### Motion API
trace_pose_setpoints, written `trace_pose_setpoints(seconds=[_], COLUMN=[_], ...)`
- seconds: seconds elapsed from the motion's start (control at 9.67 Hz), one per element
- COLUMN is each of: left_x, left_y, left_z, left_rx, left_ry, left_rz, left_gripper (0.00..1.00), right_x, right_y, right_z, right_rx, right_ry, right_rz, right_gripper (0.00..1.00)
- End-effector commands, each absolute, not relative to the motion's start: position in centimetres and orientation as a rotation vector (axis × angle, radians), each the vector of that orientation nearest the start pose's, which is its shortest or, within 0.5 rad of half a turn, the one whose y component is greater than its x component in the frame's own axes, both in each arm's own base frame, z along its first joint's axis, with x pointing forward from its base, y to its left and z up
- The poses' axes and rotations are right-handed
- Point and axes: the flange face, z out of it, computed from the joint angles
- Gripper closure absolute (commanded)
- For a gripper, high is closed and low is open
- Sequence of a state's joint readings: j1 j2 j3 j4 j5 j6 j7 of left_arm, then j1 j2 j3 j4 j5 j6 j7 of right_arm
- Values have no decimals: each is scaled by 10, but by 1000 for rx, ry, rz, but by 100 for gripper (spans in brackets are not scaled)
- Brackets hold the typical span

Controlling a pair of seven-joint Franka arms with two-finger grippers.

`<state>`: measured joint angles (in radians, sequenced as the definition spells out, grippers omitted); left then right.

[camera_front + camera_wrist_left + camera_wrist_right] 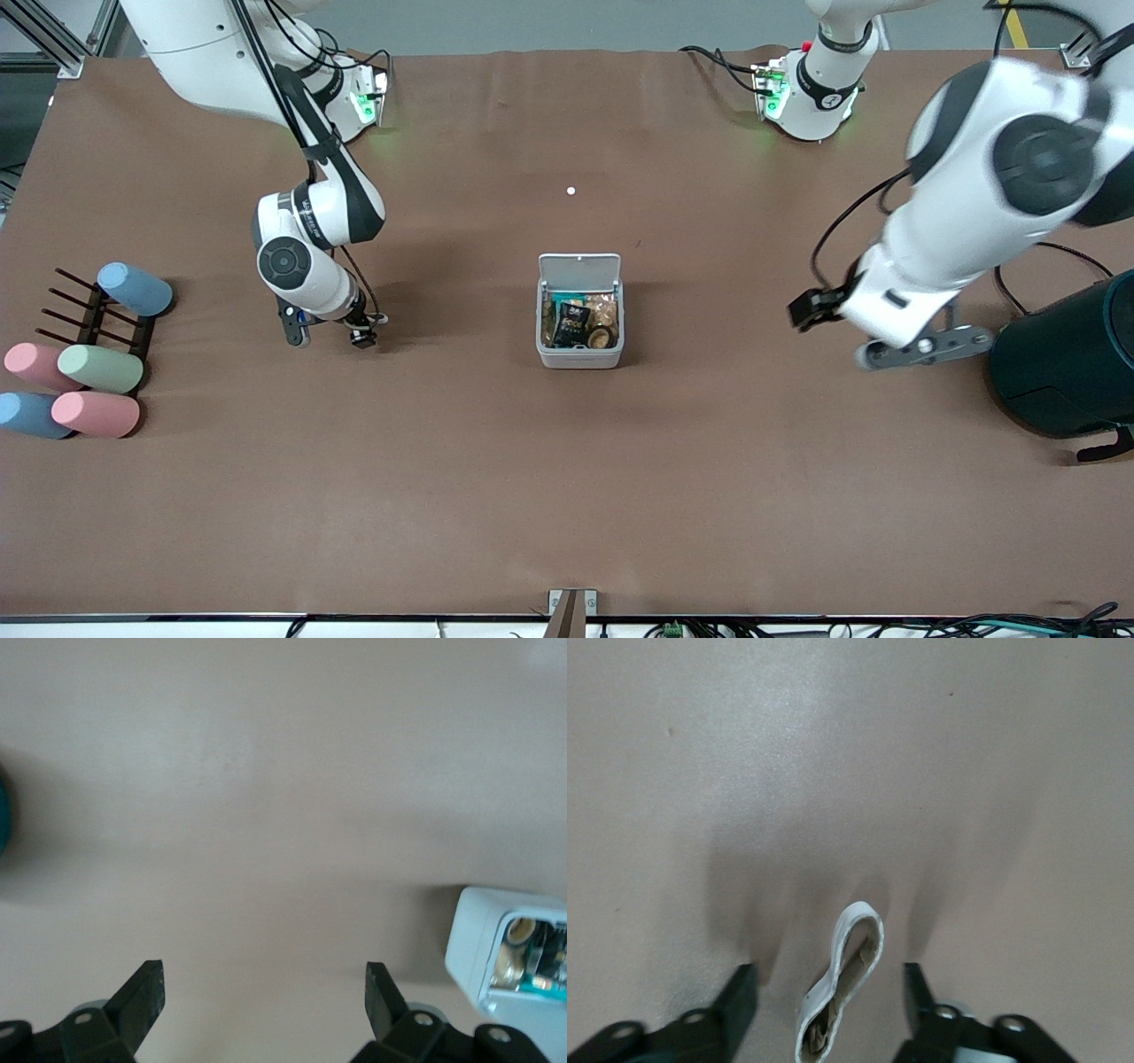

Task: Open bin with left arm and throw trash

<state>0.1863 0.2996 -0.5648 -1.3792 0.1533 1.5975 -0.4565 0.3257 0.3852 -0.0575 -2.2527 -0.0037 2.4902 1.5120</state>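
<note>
Pastel foam cylinders [96, 414]: lying at the right arm's end of the brown cloth table [567, 496]; not trash, leave alone.
Right gripper [330, 335]: low over the table, fingers [740, 1001] spread wide, holding nothing.
Thin pale bent loop of trash [842, 983]: flat on the table between those two fingers, touching neither; well apart from the bin, toward the right arm's end.
Loop's long way: running straight down the gap between the fingers, not across it.
Good pick-up, probably: go lower, keep the loop in the middle, squeeze across its thin way, lift slowly.
Small white square plastic bin [580, 347]: in the middle of the table, mouth up, flat lid [579, 266] standing up on the edge farther from the front camera.
Dark printed snack packet [573, 324]: already inside.
Left gripper [266, 992]: moving over bare table between the bin and the big dark teal round container [1063, 363], fingers wide apart, empty.
</note>
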Motion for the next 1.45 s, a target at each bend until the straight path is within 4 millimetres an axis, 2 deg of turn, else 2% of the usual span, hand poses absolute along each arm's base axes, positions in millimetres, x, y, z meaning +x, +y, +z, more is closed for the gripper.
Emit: trace_pose_setpoints(seconds=[0.0, 0.1, 0.21, 0.31, 0.41, 0.52, 0.62, 0.72, 1.03, 1.14, 1.34], left_x=[579, 567, 556, 546, 544, 544, 549, 553, 555, 556, 558], left_y=[-105, -73, -49, -39, -34, -29, -28, -34, -33, -31, -29], left_z=[626, 641, 647, 643, 640, 642, 640, 652, 655, 656, 654], left_rx=[-3172, -3176, -3172, -3160, -3154, -3145, -3124, -3087, -3098, -3100, -3098], left_ry=[-78, -28, 33, 24, 40, 42, 32, 54, 43, 39, 37], left_rz=[38, 56, 45, 60, 69, 61, 59, 27, 18, 6, 6], left_gripper=[0, 0, 0, 0, 0, 0, 0, 0, 0, 0, 0], right_x=[504, 503, 507, 517, 537, 557, 565, 570, 557, 554, 554], right_y=[137, 137, 138, 143, 152, 170, 205, 239, 355, 395, 449], right_z=[177, 177, 180, 197, 230, 264, 291, 316, 390, 403, 400], right_rx=[-2653, -2654, -2648, -2615, -2510, -2449, -2455, -2485, -2483, -2461, -2456], right_ry=[1921, 1922, 1920, 1912, 1957, 1929, 1843, 1777, 1532, 1482, 1403], right_rz=[99, 100, 93, 50, -20, -87, -131, -143, -212, -226, -226], right_gripper=[80, 98, 100, 100, 100, 100, 100, 99, 100, 100, 100])
